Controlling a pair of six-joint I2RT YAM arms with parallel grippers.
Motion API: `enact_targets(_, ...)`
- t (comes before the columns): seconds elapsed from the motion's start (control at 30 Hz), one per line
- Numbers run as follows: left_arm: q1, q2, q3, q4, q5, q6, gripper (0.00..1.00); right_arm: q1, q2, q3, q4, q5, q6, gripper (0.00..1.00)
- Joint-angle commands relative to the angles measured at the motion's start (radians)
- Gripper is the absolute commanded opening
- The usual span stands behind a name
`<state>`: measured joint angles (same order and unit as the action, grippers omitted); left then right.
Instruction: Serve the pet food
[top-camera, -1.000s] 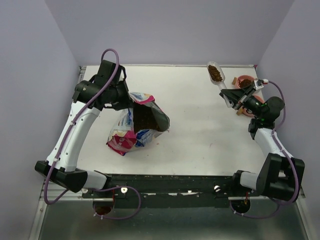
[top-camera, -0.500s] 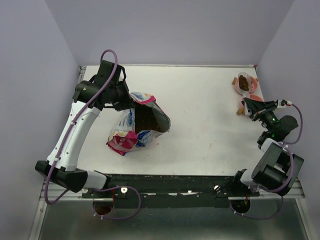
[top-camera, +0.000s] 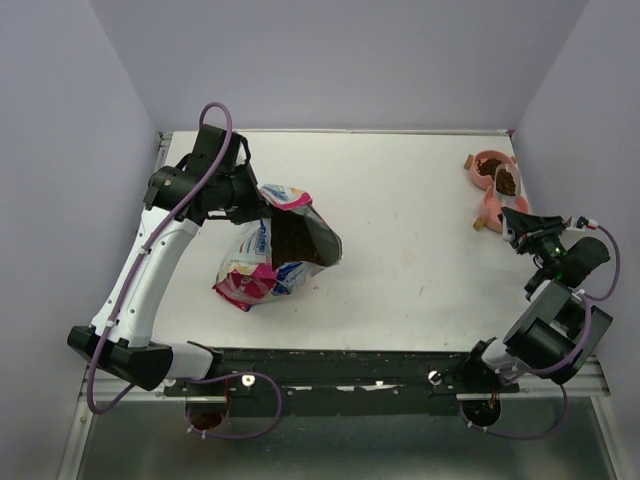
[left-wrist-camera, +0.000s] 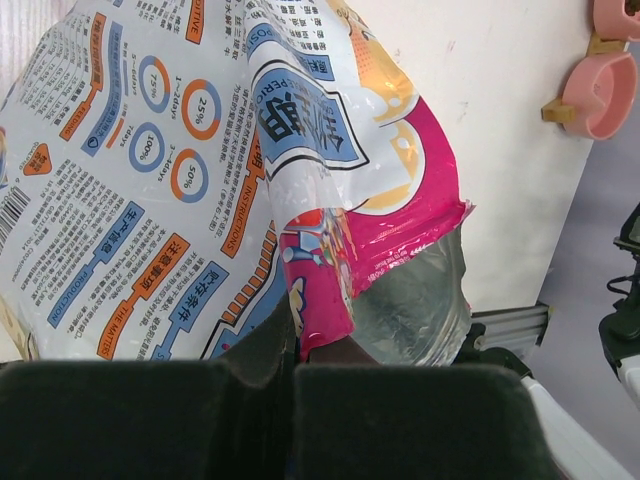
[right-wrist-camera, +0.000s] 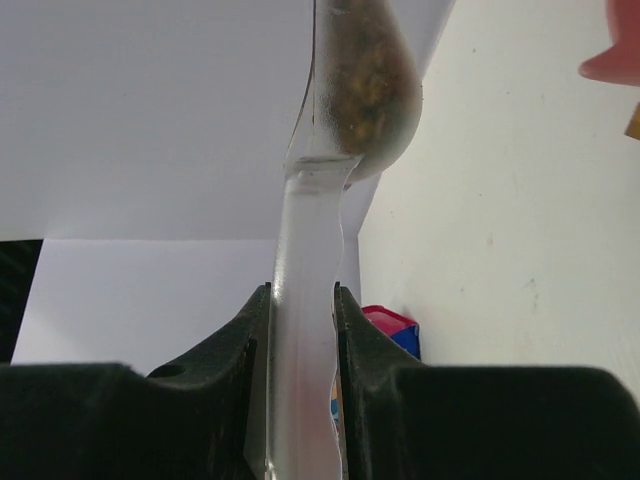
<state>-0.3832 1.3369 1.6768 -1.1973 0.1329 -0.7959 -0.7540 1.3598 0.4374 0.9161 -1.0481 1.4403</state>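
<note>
Where the left hand meets the bag, the fingers are fully together, pinching the bag's torn top edge. Left wrist view confirms it: the bag's pink rim is trapped right at the seam between the pads. Bag sits left of centre on the tabletop, held up by that edge, mouth gaping toward the right. Interior reads dark from above. Likely kibble, but could be plain shadow, can't call it.

Right hand is clamped on the clear scoop, both fingers tight against the flat handle. The handle is on edge in the right wrist view. Scoop cup is loaded with pet food, brown pellets heaped inside. From the top camera the cup is at the far right of the tabletop, overlapping the near-right rim of a pink bowl. That bowl also has brown pellets in it. Second pink bowl is just nearer, touching or almost touching the first, partly hidden by the right hand. Small tan block at the first bowl's left edge. Arms are well apart: bag on one side, bowls on the other.
</note>
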Motion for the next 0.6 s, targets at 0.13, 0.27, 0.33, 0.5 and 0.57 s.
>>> enact_targets(0.13, 0.001, -0.061, 0.011, 0.102, 0.096, -0.043, 0.00, -0.019, 0.009, 0.058, -0.350, 0.017, -0.276, 0.00)
enact_targets(0.27, 0.001, -0.059, 0.008, 0.104, 0.096, -0.042, 0.00, -0.024, 0.015, 0.086, -0.471, 0.051, -0.351, 0.00)
enact_targets(0.33, 0.001, -0.059, 0.006, 0.102, 0.096, -0.040, 0.00, -0.027, 0.016, 0.092, -0.502, 0.068, -0.368, 0.00)
enact_targets(0.5, 0.003, -0.059, 0.000, 0.099, 0.094, -0.037, 0.00, -0.034, 0.028, 0.122, -0.609, 0.111, -0.425, 0.00)
enact_targets(0.57, 0.006, -0.059, 0.000, 0.100, 0.094, -0.037, 0.00, -0.034, 0.038, 0.148, -0.677, 0.132, -0.460, 0.00)
